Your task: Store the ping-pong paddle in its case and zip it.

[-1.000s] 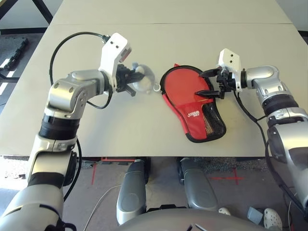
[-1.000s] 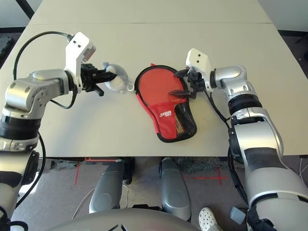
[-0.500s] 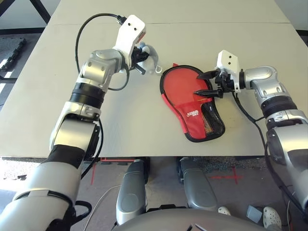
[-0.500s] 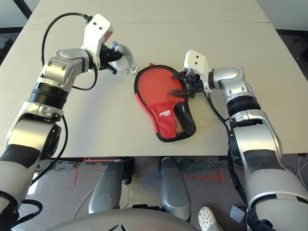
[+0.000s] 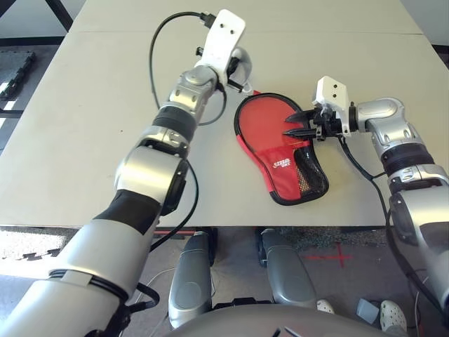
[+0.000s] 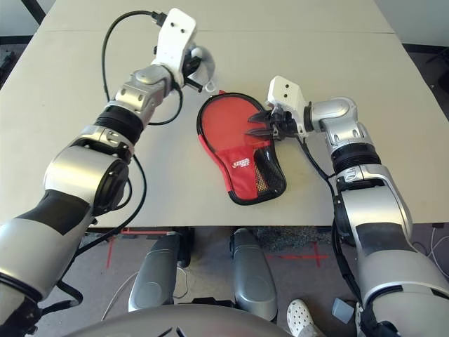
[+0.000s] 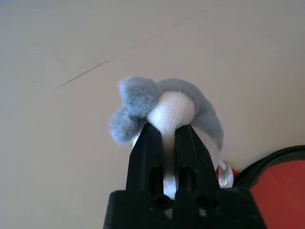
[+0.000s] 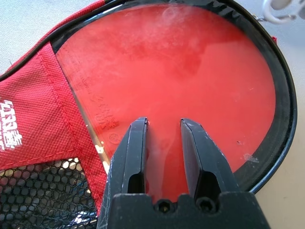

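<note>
Case [image 5: 280, 151] lies flat, centre frame. Left gripper [image 7: 167, 131] pinches plush charm [image 7: 164, 107] at upper centre; right gripper [image 8: 163, 138] slightly parted over clear panel. Likely light, floppy fabric; take the zipper rim.

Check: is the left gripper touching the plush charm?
Touching. In the left wrist view the left gripper has both black fingers clamped on the white middle of the plush charm, with no gap showing.
</note>
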Controlling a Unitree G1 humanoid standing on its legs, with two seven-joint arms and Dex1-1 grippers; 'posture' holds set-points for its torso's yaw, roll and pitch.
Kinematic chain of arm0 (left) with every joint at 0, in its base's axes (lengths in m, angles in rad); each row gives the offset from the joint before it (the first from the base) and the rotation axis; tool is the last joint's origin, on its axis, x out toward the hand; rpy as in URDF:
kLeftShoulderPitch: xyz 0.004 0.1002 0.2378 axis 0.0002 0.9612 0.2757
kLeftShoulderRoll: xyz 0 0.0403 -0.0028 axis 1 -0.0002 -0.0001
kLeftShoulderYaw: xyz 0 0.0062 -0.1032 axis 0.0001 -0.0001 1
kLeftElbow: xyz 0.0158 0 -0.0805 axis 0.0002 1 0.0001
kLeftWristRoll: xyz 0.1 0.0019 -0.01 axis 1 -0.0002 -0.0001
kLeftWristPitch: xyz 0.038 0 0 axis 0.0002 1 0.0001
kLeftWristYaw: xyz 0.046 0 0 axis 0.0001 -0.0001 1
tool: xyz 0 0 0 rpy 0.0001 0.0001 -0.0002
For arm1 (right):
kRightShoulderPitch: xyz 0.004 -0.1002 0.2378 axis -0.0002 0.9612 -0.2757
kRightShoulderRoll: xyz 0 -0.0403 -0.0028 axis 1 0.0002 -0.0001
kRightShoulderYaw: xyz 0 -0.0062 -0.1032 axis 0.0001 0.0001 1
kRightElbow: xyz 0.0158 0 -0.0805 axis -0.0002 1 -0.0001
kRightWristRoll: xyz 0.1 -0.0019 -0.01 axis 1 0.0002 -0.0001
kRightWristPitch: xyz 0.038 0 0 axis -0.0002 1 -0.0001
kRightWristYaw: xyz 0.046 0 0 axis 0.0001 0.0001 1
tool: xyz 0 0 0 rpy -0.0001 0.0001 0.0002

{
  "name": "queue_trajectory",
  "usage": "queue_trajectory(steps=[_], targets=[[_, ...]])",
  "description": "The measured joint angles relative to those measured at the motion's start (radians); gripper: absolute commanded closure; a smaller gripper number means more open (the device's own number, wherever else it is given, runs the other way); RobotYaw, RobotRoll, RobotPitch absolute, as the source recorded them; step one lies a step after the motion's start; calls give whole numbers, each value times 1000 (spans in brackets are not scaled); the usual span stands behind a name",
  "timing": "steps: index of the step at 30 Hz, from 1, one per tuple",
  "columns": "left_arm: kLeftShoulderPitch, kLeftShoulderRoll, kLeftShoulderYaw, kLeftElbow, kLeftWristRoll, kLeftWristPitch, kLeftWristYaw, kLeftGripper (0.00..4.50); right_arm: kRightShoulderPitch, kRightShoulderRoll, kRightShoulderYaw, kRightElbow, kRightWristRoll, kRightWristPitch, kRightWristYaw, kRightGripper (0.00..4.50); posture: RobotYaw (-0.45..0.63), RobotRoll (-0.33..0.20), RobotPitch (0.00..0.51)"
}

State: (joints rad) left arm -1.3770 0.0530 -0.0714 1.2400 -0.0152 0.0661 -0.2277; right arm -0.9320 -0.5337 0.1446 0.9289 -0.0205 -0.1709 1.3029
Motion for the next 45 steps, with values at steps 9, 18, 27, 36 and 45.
queue_trajectory(steps=[9, 18, 27, 36, 45], targets=[[-52, -116, 46, 61, 15, -41, 43, 4474, 20, -13, -3, -47, 0, 21, -2, 3485, -63, 0, 295], [-63, -208, 71, 71, 17, -57, 51, 4474, 47, -22, -6, -96, 9, 41, -5, 3397, -71, 0, 293], [-64, -218, 72, 71, 16, -67, 32, 4474, 49, -20, -6, -109, 11, 62, -18, 2956, -86, 0, 284], [-64, -223, 64, 71, 12, -68, -53, 4474, 59, -19, -7, -124, 18, 63, -17, 2912, -97, 0, 283], [-64, -225, 68, 65, -38, -70, -156, 3748, 53, -11, -10, -123, 19, 63, -64, 743, -82, 0, 287]])
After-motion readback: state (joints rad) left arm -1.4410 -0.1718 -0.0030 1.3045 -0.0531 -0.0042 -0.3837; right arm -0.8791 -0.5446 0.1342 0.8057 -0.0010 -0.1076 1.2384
